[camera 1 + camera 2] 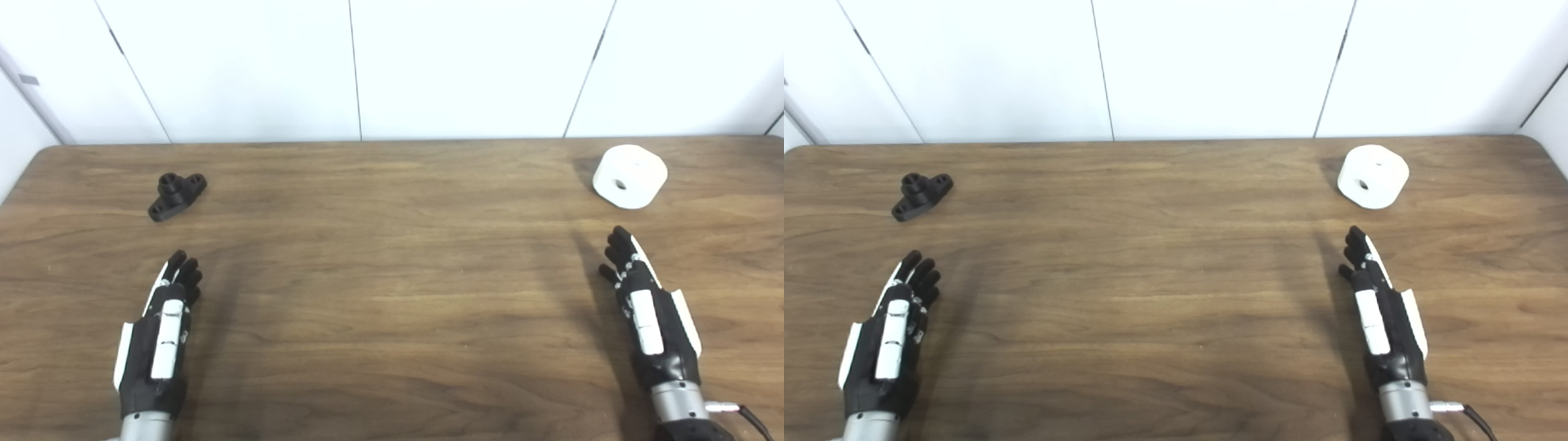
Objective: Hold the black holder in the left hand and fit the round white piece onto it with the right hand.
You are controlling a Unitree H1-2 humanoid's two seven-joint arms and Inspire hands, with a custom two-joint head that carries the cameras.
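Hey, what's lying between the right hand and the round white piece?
Nothing: only bare wooden table separates the right hand from the round white piece, clear in both eye views.

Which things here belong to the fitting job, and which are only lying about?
Belong to the job:
black holder, far left
round white piece, far right
left hand, open
right hand, open

Only there:
wooden table; nothing else lies on it
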